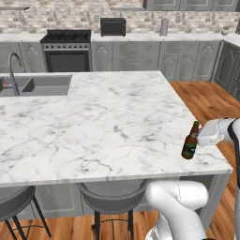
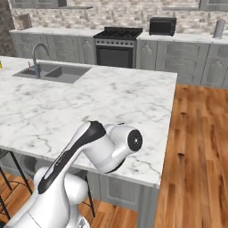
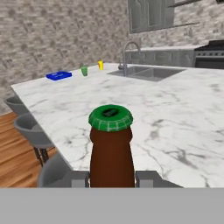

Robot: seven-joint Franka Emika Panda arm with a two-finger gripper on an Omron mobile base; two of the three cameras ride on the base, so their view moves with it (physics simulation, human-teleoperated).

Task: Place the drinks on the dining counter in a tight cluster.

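over by the sink (image 1: 44, 85) nothing is happening; well to the right of it, near the corner of the dining counter (image 1: 108, 126), the beer bottle (image 1: 190, 141) is tilting slightly. the gripper (image 1: 199, 139) is pinching its neck, fingers (image 3: 148, 178) pressing either side below the green cap (image 3: 110, 117). it's looking like glass: stiff, slick, breakable, bottom-heavy, so gripping lower on the neck or shoulder is probably safer.
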